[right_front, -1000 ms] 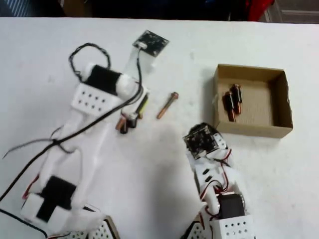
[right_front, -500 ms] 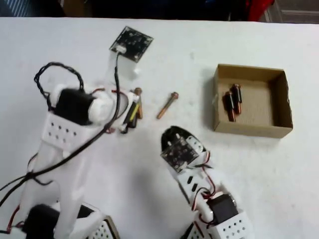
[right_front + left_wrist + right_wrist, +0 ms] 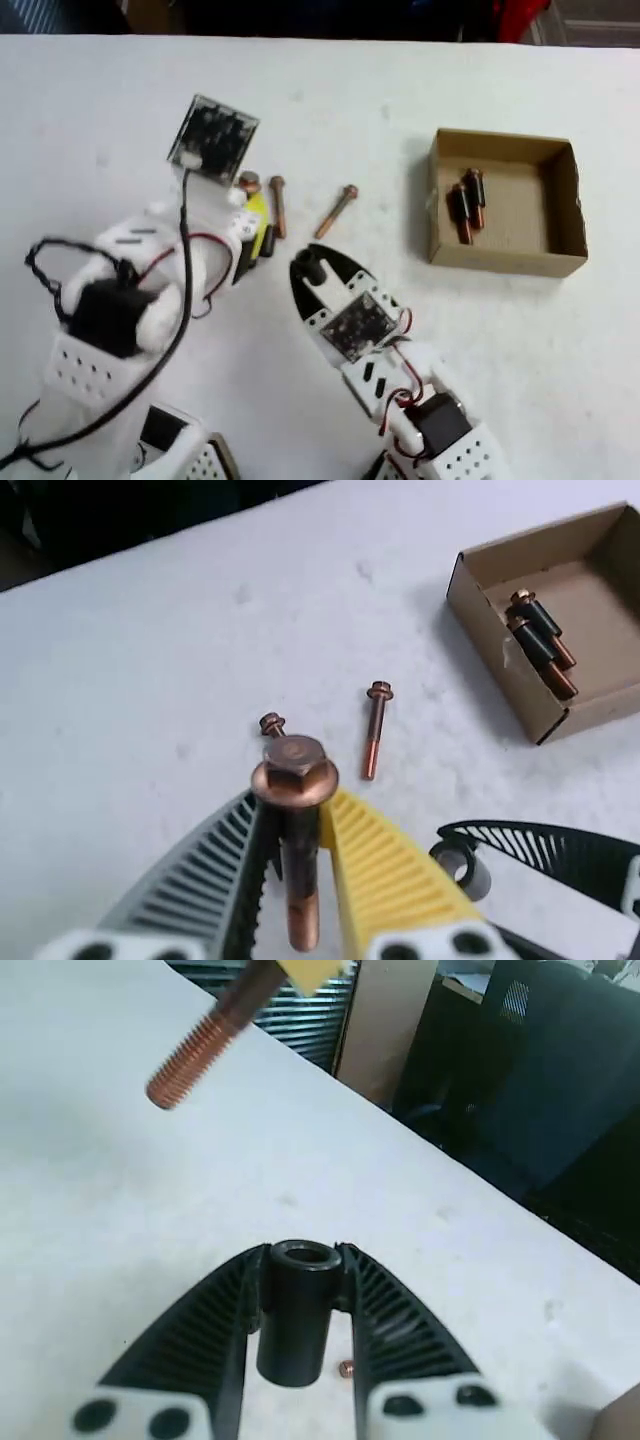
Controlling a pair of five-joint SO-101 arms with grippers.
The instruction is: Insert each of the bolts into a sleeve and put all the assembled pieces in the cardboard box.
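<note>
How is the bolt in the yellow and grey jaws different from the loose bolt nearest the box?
The held bolt is clamped in the left jaws; the loose bolt is touched by nothing. The held bolt is raised and tilted; the loose bolt lies flat on the table. Both are copper-coloured, with flanged heads and no sleeve.

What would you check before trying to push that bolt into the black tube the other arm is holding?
1. Left pincer clamps the bolt: ok.
2. Right pincer clamps the black tube, with its hole unblocked: ok.
3. Bolt tip lined up with the tube's hole: not ok. In the right wrist view it hangs off to one side, apart from the tube.
4. Spare bolts out of the way: cannot tell. One lies close beside the left pincer.
5. Cardboard box open, with room beside the finished pieces: ok.
</note>
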